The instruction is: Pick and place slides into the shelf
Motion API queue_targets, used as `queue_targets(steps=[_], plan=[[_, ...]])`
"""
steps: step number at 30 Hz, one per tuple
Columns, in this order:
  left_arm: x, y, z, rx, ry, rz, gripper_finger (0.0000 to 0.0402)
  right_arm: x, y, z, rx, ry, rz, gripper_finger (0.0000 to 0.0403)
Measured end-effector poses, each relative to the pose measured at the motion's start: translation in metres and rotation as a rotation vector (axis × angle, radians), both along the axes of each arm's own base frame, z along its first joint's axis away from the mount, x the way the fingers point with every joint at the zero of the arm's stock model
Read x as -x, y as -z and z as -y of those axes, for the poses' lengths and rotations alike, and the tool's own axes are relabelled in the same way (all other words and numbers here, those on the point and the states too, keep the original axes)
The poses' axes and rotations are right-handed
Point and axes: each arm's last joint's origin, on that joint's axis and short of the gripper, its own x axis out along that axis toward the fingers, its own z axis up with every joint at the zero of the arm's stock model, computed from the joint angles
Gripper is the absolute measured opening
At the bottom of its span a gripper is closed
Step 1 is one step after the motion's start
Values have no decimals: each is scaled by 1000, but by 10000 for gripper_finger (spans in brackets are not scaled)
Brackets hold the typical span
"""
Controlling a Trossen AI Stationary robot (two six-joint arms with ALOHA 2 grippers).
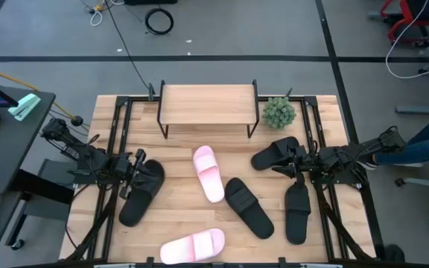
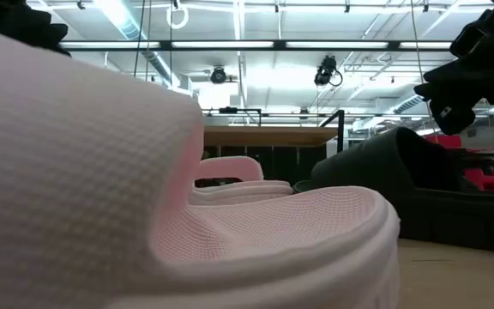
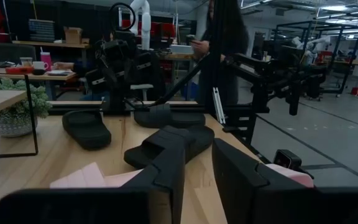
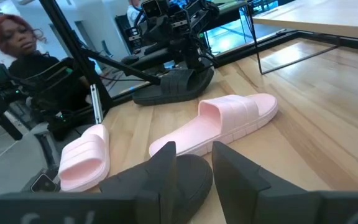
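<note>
Pink slide (image 2: 144, 189) fills the low view, nearest the lens at the worktop's (image 1: 199, 141) near edge.

Left tool (image 1: 134, 165), fingers slightly spread, over a black slide (image 1: 141, 192) on the left; grip: cannot tell.

Right tool (image 1: 298, 168), fingers slightly spread, between two black slides (image 1: 276, 154) (image 1: 297, 212); holding nothing visible.

Second pink slide (image 1: 208, 173) and a black slide (image 1: 248, 207) at centre.

Shelf (image 1: 208, 104) at far edge, bare. Potted plant (image 1: 278, 112) to its right.
</note>
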Motion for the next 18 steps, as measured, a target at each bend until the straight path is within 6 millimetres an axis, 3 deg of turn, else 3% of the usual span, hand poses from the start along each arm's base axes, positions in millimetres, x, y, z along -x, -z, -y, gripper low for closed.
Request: queue_targets(steps=[18], plan=[[0, 0, 0, 0, 0, 0, 82, 0, 0, 0, 0, 0, 0, 110]])
